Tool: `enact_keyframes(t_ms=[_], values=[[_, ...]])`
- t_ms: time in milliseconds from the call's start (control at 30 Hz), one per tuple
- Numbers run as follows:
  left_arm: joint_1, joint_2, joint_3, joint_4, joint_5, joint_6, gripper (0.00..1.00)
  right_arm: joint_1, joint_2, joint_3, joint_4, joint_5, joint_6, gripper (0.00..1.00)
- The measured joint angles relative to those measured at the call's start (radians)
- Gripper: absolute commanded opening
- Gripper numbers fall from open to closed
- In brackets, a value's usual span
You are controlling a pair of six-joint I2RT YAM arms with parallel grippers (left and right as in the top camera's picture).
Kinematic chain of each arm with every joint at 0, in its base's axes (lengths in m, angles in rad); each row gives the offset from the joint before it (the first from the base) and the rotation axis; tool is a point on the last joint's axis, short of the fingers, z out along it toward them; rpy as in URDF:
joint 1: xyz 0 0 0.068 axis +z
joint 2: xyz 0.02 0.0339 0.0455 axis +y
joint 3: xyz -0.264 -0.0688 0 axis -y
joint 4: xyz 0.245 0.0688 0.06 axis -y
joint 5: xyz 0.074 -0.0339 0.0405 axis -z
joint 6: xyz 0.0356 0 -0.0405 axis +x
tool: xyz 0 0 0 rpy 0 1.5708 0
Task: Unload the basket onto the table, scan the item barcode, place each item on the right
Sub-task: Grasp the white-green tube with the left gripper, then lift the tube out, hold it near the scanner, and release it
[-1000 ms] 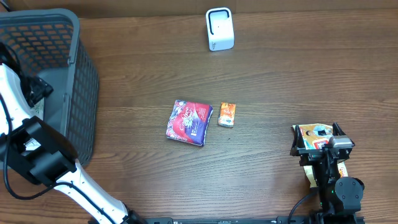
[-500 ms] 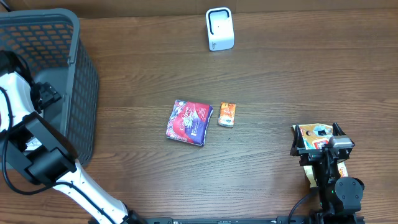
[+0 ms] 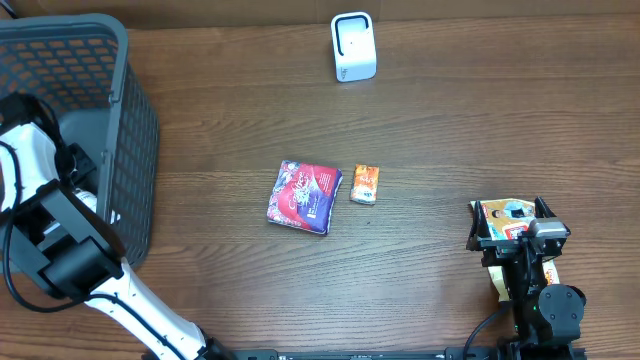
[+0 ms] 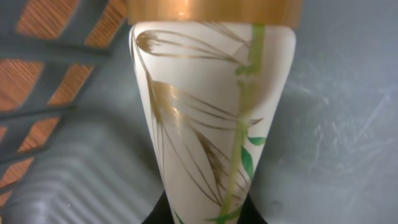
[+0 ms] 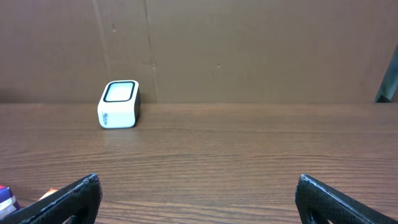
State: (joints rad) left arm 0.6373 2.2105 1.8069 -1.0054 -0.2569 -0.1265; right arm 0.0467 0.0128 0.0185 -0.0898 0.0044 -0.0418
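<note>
The left claw (image 4: pixel 205 216) is almost hidden. In its wrist view only two dark pieces of the fingers (image 4: pixel 158 218) show at the bottom edge. The fingers are closed together, and the narrow end of a white tube (image 4: pixel 211 112) goes down between them, so the claw seems to be clamped on this end. The contact itself is cut off by the frame. The tube has gold and green leaf drawings and a gold band at its wide end, where the top edge cuts it. It fills most of this view and is a little blurred. Behind it are the grey floor and the lattice wall of the basket (image 4: pixel 37 56).

From overhead, the left arm (image 3: pixel 30 150) reaches over the rim into the dark basket (image 3: pixel 120 60) at the left side of the desk (image 3: pixel 450 120). The claw and the tube are hard to make out there.

The right claw (image 5: pixel 199 199) is wide open, with nothing between its fingers (image 5: pixel 68 199). It is well above the desk at the right front. From overhead, a colourful patch shows at its tip; I cannot tell what it is.

The white scanner (image 3: pixel 353 47) stands at the far edge of the desk, well apart from both claws. A red and purple pouch (image 3: pixel 304 196) and a small orange packet (image 3: pixel 365 184) lie just beside each other in the middle.
</note>
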Motion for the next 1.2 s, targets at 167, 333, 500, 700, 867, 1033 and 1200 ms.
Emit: enact_keyframes(t_ms=[167, 333, 500, 700, 867, 1033, 1200], values=[[0.0, 0.0, 0.019, -0.072, 0.005, -0.006, 0.04, 0.0, 0.0, 0.0, 0.0, 0.0, 0.0, 1.0], [0.0, -0.004, 0.116, -0.174, 0.074, -0.064, 0.04, 0.0, 0.0, 0.0, 0.0, 0.0, 0.0, 1.0], [0.0, -0.089, 0.27, -0.183, 0.296, -0.084, 0.04, 0.0, 0.0, 0.0, 0.0, 0.0, 0.0, 1.0], [-0.017, -0.328, 0.396, -0.167, 0.624, -0.079, 0.04, 0.0, 0.0, 0.0, 0.0, 0.0, 0.001, 1.0], [-0.143, -0.525, 0.42, -0.197, 0.772, -0.079, 0.04, 0.0, 0.0, 0.0, 0.0, 0.0, 0.0, 1.0], [-0.438, -0.597, 0.422, -0.23, 0.805, -0.077, 0.04, 0.0, 0.0, 0.0, 0.0, 0.0, 0.001, 1.0], [-0.769, -0.559, 0.395, -0.252, 0.697, -0.116, 0.04, 0.0, 0.0, 0.0, 0.0, 0.0, 0.0, 1.0]])
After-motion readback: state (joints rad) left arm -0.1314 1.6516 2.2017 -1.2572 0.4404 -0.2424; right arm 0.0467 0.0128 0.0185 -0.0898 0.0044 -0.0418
